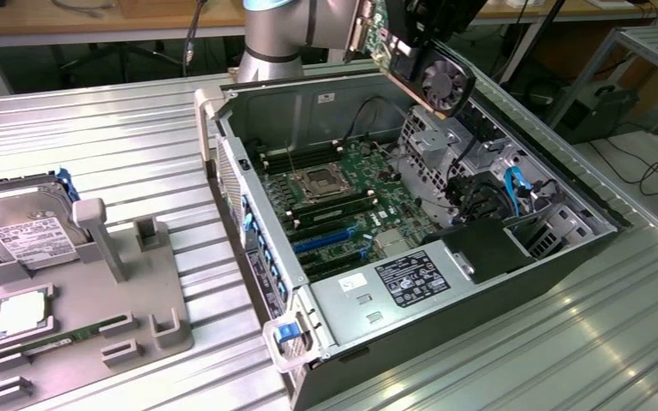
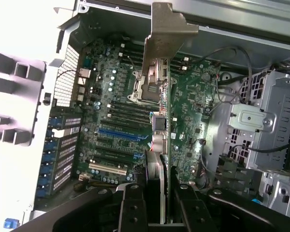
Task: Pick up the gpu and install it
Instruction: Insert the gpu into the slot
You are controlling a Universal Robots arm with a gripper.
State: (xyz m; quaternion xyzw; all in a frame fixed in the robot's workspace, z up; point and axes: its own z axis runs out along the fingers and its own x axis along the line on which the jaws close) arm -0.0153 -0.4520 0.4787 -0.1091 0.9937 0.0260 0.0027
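Jaws shut on the gpu, black fingers pinching its edge. The card hangs tilted above the open computer case, over the far side of the motherboard. Its long axis runs straight out from the jaws to the pale bracket. One gpu, one fan, and what look like two blue slots.

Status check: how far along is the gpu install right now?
Done: the gpu is picked up, clamped in the gripper. In hand: it hangs in the air above the open computer case, its edge facing the motherboard. Left: seating it. The blue expansion slot is empty and the card touches nothing inside.
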